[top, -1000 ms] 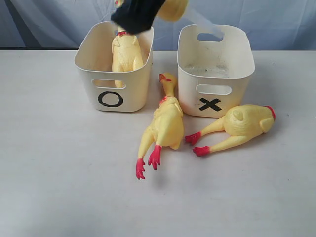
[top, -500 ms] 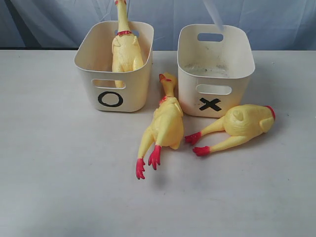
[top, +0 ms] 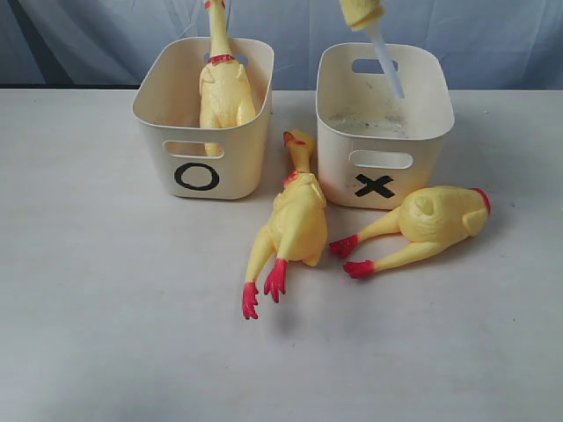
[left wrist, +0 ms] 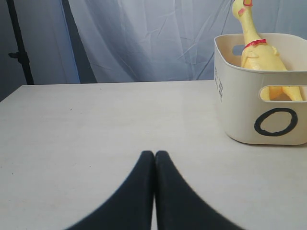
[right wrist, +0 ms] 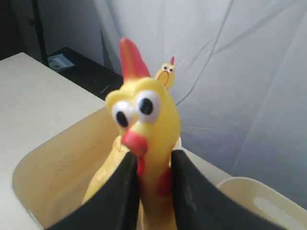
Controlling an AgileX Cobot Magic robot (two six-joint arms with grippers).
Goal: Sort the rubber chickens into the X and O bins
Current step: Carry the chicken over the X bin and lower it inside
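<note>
My right gripper [right wrist: 153, 155] is shut on the neck of a rubber chicken head-and-neck piece [right wrist: 144, 115]. In the exterior view only that piece's yellow neck end [top: 361, 12] and white tube [top: 388, 63] show, hanging over the X bin [top: 422, 149]. One whole chicken [top: 224, 92] stands in the O bin [top: 237, 158]. Another whole chicken [top: 295, 215] lies between the bins. A headless chicken body [top: 435, 220] lies to the right of the X bin. My left gripper [left wrist: 154, 155] is shut on nothing, low over the table, with the O bin [left wrist: 240, 115] to its side.
The bins stand side by side at the back of the white table [top: 114, 308]. Pale curtains [top: 493, 35] hang behind. A dark stand [left wrist: 19, 48] rises beyond the table's edge in the left wrist view.
My right gripper has carried the head-and-neck piece from above the O bin rightward. The piece now hangs over the X bin. The left gripper and the other chickens have not moved.
</note>
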